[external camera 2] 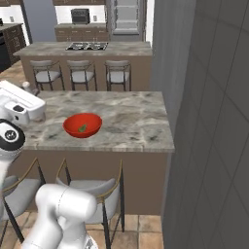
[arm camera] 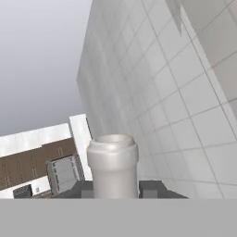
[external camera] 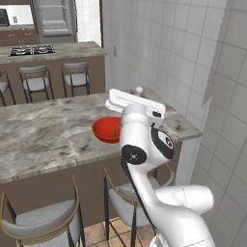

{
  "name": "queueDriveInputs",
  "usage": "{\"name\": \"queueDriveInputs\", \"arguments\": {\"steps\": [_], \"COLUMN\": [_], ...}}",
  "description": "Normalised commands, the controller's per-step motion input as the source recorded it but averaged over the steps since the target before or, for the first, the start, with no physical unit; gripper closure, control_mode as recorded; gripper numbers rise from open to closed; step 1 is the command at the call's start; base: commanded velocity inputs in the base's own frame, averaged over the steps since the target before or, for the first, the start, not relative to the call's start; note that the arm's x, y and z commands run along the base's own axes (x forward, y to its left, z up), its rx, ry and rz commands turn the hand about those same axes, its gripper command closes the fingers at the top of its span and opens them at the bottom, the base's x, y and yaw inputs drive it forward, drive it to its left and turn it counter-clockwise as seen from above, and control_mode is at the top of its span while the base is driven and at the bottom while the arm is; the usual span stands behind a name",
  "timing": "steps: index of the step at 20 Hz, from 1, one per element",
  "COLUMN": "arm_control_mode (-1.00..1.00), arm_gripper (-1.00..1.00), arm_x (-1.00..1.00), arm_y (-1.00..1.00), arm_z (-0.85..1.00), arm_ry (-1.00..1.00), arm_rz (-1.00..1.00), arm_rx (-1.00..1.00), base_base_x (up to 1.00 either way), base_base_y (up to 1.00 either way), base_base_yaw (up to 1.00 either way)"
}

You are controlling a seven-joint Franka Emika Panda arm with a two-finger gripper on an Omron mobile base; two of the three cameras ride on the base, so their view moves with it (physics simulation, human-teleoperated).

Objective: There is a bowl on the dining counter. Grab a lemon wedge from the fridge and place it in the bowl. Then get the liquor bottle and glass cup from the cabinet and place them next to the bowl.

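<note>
The red bowl (external camera: 104, 129) (external camera 2: 82, 124) sits on the dining counter (external camera: 43, 137) (external camera 2: 131, 119) with the small greenish lemon wedge (external camera: 115, 131) (external camera 2: 82, 128) inside it. My gripper (arm camera: 116, 189) is shut on the pale liquor bottle (arm camera: 112, 162), whose neck rises between the two dark fingertips. The bottle's rounded top (external camera: 139, 89) (external camera 2: 26, 87) pokes up just behind my white hand, which hovers over the counter near the bowl, on the side toward the tiled wall in the left base view. The bottle's body and base are hidden by my hand. The grey fridge (external camera: 55, 19) (external camera 2: 125, 14) stands far back.
A white tiled wall (external camera: 193, 58) runs close along the counter's end. Grey-cushioned stools (external camera: 43, 224) (external camera 2: 97, 189) are tucked under the near edge. A second marble counter with a black hob (external camera: 31, 49) (external camera 2: 87, 46) and more stools lies behind.
</note>
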Motion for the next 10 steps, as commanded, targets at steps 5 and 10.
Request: {"name": "queueDriveInputs", "arguments": {"steps": [5, 10], "arm_control_mode": [-1.0, -1.0], "arm_gripper": [1.0, 1.0], "arm_x": [0.74, 0.43], "arm_y": [0.38, 0.51], "arm_z": [-0.29, -0.34], "arm_ry": [0.14, 0.11], "arm_rz": [0.01, 0.01], "arm_rx": [0.0, 0.0], "base_base_x": [0.0, 0.0], "base_base_y": [0.0, 0.0], "base_base_yaw": [0.0, 0.0]}}
